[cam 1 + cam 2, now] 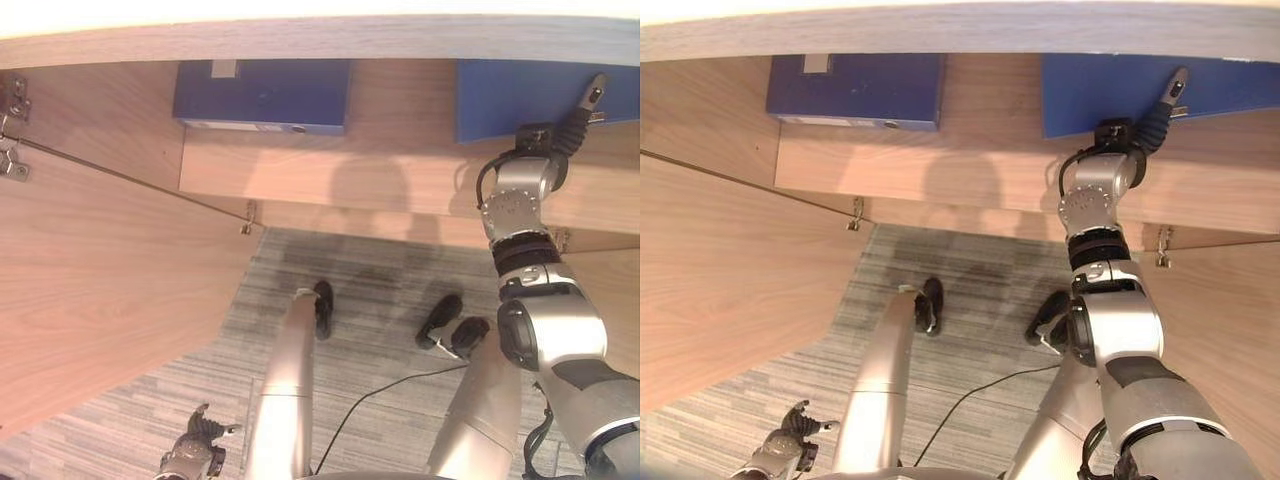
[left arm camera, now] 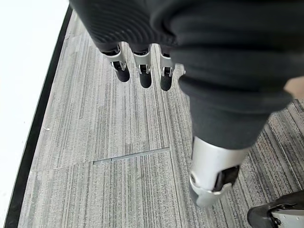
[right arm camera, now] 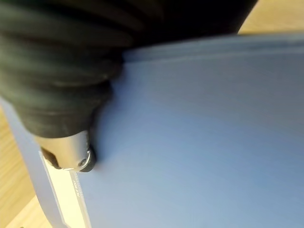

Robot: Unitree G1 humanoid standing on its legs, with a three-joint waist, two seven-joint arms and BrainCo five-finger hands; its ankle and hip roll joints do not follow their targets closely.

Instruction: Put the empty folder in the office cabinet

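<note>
So the right hand (image 1: 1155,115) is up on the cabinet shelf (image 1: 970,170) against the blue folder (image 1: 1100,95), which lies flat right under its fingertips; looks like it's sliding it deeper, though I can't tell if the fingers grip it. Another folder (image 1: 262,95) sits well off to the side. The left hand (image 2: 142,71) dangles, fingers loose and straight, over the carpet (image 2: 95,142).

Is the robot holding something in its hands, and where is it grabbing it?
The right hand rests on a blue folder in the cabinet, but whether it grips it cannot be told. The left hand hangs over the carpet, holding nothing.
</note>
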